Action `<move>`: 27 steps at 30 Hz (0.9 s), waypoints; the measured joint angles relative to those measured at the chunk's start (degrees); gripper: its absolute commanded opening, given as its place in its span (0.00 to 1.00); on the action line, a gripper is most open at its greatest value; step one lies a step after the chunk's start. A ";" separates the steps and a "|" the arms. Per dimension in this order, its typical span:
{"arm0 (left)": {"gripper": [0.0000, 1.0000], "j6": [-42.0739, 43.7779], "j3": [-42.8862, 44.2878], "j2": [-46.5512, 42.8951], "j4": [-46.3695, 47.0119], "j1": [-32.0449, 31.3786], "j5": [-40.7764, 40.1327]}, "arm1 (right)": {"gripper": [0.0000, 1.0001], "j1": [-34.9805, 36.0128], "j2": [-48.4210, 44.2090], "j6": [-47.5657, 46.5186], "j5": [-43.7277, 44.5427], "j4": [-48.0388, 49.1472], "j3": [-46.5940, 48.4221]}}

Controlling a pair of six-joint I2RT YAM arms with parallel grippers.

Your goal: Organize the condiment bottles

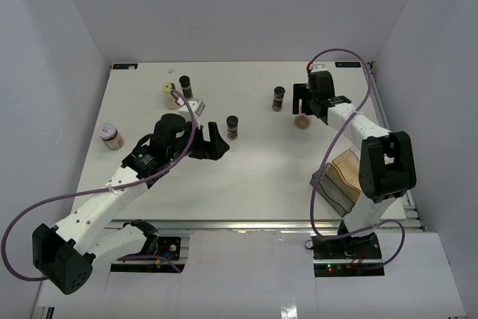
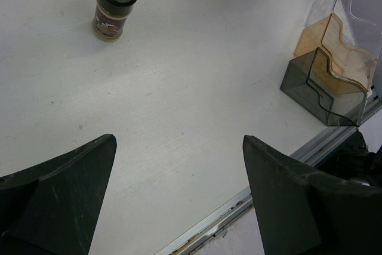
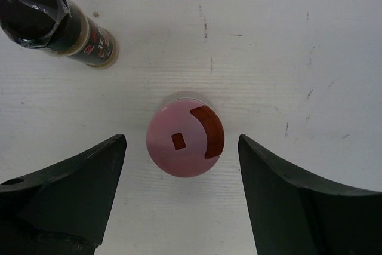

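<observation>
The pink-lidded jar is seen upright on the table, centred between the fingers of the right gripper. A bare gap is left on either side, so the jaws are parted and nothing is grasped. A black-capped jar is stood just beyond one finger, apart from it. The left gripper is spread wide, with only table between its fingers. A second black-capped jar is found well ahead of it and off to one side, untouched.
</observation>
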 measured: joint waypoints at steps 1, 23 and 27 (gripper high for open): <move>0.98 -0.05 0.00 0.19 0.00 0.00 0.00 | 0.80 0.00 0.26 -0.13 -0.12 0.12 0.06; 0.98 -0.15 0.00 0.88 -0.51 0.00 -0.02 | 0.08 -1.49 3.55 -2.29 -1.94 1.00 1.09; 0.98 -0.17 0.01 1.12 -0.87 0.00 -0.02 | 0.08 -1.49 3.62 -2.43 -1.87 -0.31 2.98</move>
